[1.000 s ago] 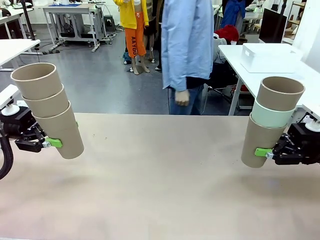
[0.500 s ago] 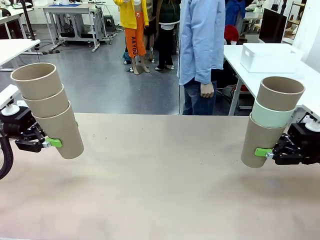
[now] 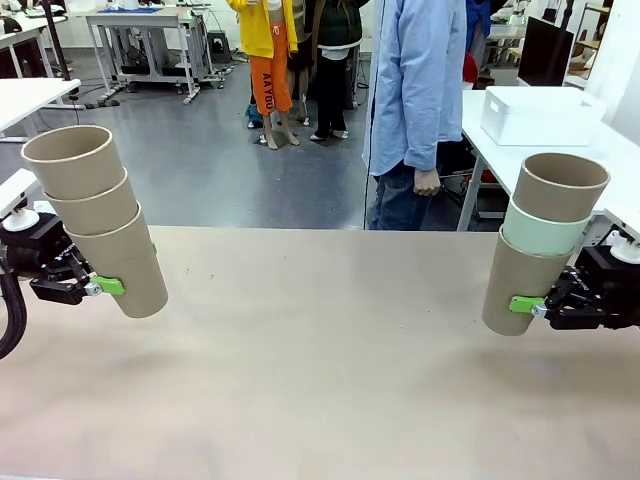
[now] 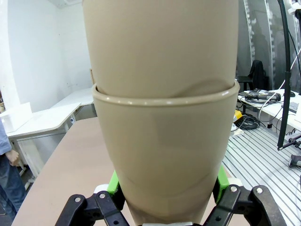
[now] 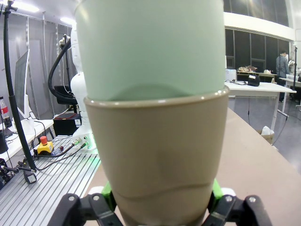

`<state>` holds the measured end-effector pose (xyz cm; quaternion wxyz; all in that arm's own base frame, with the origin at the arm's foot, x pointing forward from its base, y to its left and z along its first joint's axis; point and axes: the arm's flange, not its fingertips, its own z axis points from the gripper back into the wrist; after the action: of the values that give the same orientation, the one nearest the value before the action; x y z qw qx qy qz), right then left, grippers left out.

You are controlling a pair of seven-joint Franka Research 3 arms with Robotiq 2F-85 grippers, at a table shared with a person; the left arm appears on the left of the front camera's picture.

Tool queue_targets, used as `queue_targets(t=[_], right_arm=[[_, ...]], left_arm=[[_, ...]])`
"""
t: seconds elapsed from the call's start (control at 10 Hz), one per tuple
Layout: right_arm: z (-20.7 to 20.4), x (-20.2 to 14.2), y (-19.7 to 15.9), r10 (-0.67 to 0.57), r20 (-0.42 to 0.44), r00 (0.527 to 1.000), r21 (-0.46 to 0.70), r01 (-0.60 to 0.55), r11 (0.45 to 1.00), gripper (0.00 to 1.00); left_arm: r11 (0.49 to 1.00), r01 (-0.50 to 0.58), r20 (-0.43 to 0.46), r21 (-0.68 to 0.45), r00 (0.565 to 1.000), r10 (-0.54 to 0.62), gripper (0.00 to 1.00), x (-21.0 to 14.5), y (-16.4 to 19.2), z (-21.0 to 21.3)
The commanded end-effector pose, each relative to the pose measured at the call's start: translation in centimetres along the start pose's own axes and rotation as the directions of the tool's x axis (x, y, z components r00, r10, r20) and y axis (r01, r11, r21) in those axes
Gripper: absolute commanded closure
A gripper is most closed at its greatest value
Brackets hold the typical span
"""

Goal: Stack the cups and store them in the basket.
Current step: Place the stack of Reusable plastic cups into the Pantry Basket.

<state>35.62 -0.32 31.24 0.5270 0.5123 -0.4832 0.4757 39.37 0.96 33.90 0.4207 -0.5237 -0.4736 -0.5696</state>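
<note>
Left pincer clamped on bottom cup of left stack: three tan cups nested, tilted, held above tabletop. Right pincer clamped on bottom cup of right stack: tan, mint cup inside, tan on top. Basket on white table far right, interior hidden.

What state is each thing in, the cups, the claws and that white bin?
left gripper: shut on left stack.
right gripper: shut on right stack.
left stack: three tan, nested, tilted, lifted.
right stack: tan, mint, tan, nested, lifted.
basket: upright on a side table.
</note>
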Motion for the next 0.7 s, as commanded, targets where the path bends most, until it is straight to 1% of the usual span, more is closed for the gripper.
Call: queue_targets(t=[0.0, 0.6], right_arm=[[-0.05, 0.43, -0.15, 0.011, 0.009, 1.0, -0.009, -0.011, 1.0, 0.16], [-0.05, 0.43, -0.15, 0.011, 0.009, 1.0, -0.009, -0.011, 1.0, 0.16]], left_arm=[[1.0, 0.015, 0.006, -0.005, 1.0, -0.015, 0.15, 0.32, -0.04, -0.07], [1.0, 0.015, 0.006, -0.005, 1.0, -0.015, 0.15, 0.32, -0.04, -0.07]])
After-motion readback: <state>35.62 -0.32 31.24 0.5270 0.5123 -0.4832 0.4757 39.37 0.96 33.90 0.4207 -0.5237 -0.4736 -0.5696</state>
